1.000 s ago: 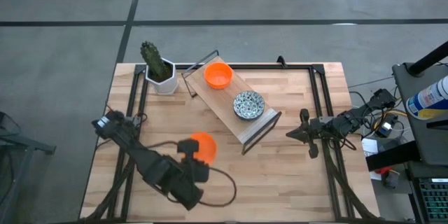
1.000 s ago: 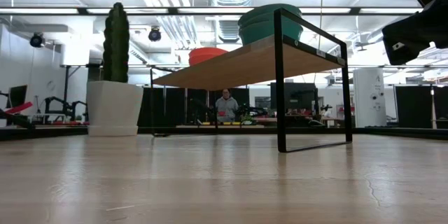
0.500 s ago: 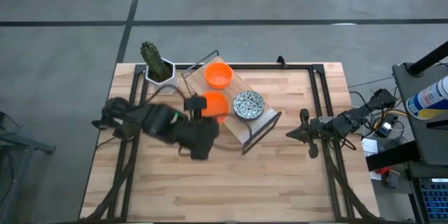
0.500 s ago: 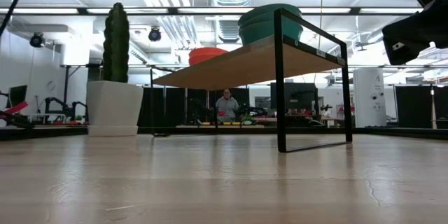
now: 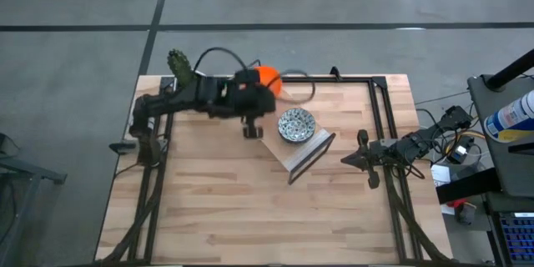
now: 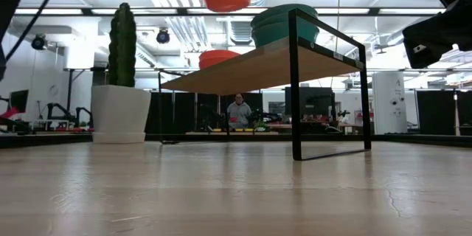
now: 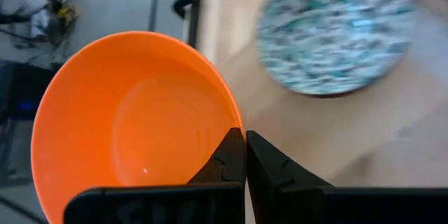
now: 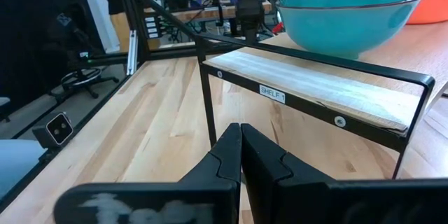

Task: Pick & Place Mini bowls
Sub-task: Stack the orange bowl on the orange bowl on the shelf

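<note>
Orange mini bowl (image 7: 133, 119) hangs clamped in the left hand (image 5: 252, 92) above the shelf's (image 5: 294, 152) eleven-o'clock end, unplaced; patterned bowls (image 5: 295, 124) already sit there, while the right hand (image 5: 354, 158) idles pinched together at three o'clock.

A cactus (image 5: 177, 64) in a white pot (image 6: 120, 113) stands just behind the left gripper's arm, at the table's (image 5: 250, 209) far left corner. A wooden shelf on a black frame (image 5: 302, 152) sits between the two grippers, near the right one. A person (image 6: 238, 110) shows far off in the room beyond
</note>
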